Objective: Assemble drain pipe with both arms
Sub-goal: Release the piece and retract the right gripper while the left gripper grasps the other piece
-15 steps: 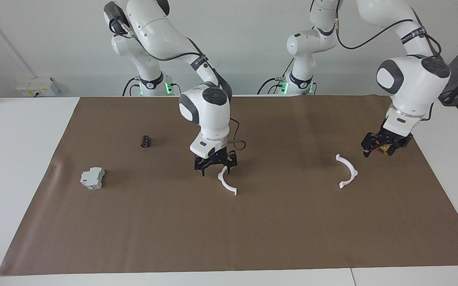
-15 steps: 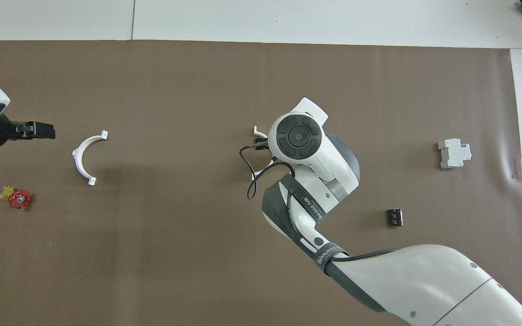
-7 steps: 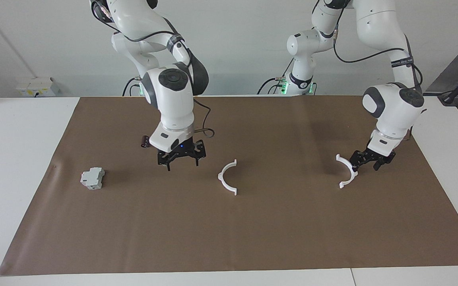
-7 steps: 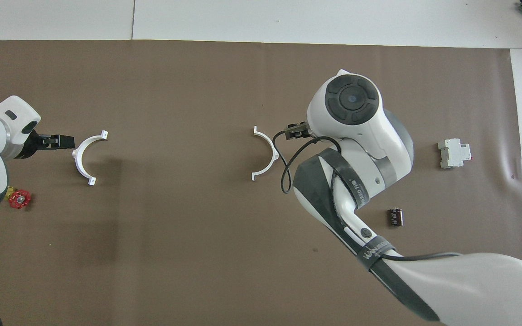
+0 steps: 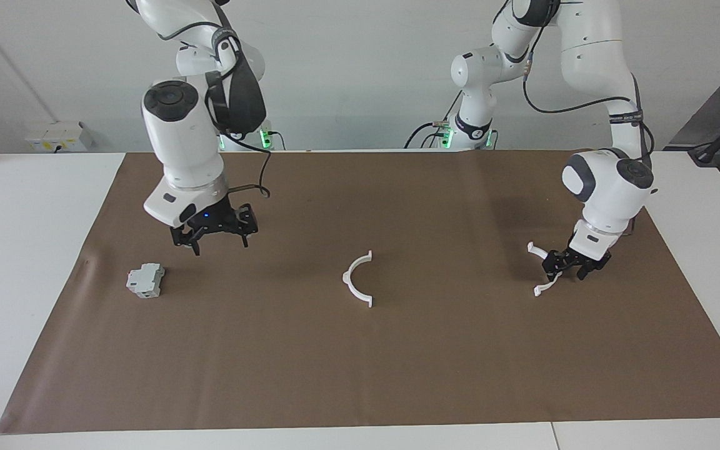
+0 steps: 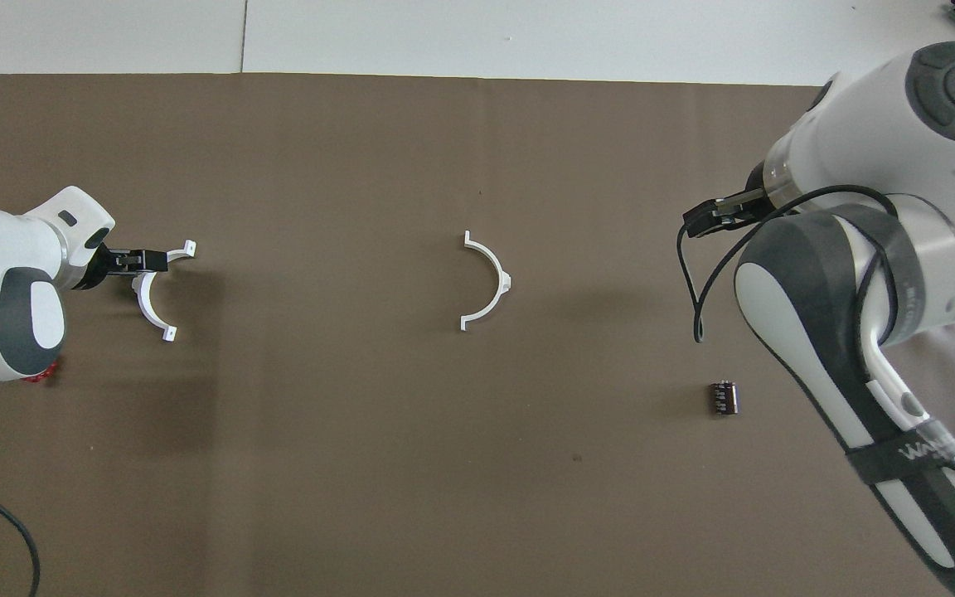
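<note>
Left pincer [image 5: 565, 267] straddling half-ring [image 5: 544, 274], grip unclear; right pincer [image 5: 215, 237] released, raised.

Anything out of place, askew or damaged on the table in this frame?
Nothing looks damaged or spilled. The two half-rings lie flat and well apart: one mid-mat, the other at the left arm's end, with the left gripper down at it. The right gripper, open, is over the mat near the grey block.
</note>
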Motion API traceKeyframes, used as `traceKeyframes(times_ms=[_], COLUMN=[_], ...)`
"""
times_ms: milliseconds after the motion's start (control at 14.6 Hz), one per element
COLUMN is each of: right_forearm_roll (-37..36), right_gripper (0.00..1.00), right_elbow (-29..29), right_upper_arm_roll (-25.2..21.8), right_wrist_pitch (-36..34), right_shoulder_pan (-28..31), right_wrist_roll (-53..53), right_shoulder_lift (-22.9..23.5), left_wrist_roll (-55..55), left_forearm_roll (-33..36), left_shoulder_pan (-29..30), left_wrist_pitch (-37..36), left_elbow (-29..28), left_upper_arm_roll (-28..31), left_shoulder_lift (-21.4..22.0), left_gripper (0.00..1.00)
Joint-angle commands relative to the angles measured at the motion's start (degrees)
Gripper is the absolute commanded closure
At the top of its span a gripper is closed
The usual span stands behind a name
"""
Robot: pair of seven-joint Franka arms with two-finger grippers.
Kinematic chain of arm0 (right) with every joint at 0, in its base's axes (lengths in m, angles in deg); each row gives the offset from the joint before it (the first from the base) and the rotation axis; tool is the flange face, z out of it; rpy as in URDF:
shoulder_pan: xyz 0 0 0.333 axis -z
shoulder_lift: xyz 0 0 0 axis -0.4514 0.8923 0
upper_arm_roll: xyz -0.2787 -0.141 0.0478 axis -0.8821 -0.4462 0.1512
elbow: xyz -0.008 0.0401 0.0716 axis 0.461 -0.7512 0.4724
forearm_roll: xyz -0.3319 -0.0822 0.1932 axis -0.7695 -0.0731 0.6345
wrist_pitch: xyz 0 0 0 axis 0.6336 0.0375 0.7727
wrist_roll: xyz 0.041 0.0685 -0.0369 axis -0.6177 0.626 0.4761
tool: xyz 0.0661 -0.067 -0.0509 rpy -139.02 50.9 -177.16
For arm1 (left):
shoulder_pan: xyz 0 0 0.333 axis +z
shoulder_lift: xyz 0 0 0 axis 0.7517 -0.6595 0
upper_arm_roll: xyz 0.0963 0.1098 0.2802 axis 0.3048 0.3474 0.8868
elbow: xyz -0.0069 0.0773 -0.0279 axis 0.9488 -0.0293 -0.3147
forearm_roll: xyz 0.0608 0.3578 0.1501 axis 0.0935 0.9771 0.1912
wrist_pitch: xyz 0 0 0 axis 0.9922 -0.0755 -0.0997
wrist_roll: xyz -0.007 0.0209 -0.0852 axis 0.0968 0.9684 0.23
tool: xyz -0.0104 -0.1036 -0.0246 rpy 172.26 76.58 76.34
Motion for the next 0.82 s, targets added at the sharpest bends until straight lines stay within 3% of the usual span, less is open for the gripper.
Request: traceKeyframes(times_ms=[0,206,412,481,755], right_forearm_roll=[2.8,4.6,4.7,4.7,9.6], right_gripper=[0.0,0.0,0.0,0.0,0.0], right_elbow=[-2.9,-2.2,-1.6,-1.1,-0.4], right_upper_arm_roll=[0.8,0.4,-1.3,-2.3,-7.6], right_wrist_pitch=[-0.9,-6.7,-11.3,-12.8,-16.2], right_shoulder_pan=[3.9,6.2,6.7,6.7,7.7], right_wrist_roll=[4.4,4.5,4.7,5.1,11.8], right_shoulder_lift=[-3.7,-7.1,-10.5,-10.8,-12.3], left_wrist_roll=[0.9,1.3,3.5,3.9,3.6], left_forearm_roll=[1.0,1.0,0.5,0.5,0.5], left_shoulder_pan=[0.1,0.1,-0.5,-0.9,-0.6], left_wrist_pitch=[-2.8,-3.6,-15.4,-16.3,-6.6], left_elbow=[-1.3,-0.2,9.6,9.0,-0.2], left_upper_arm_roll=[-0.1,-0.2,-0.4,-0.3,-0.3], left_shoulder_lift=[1.4,1.7,1.1,1.3,3.2], left_gripper=[0.16,0.15,0.15,0.15,0.15])
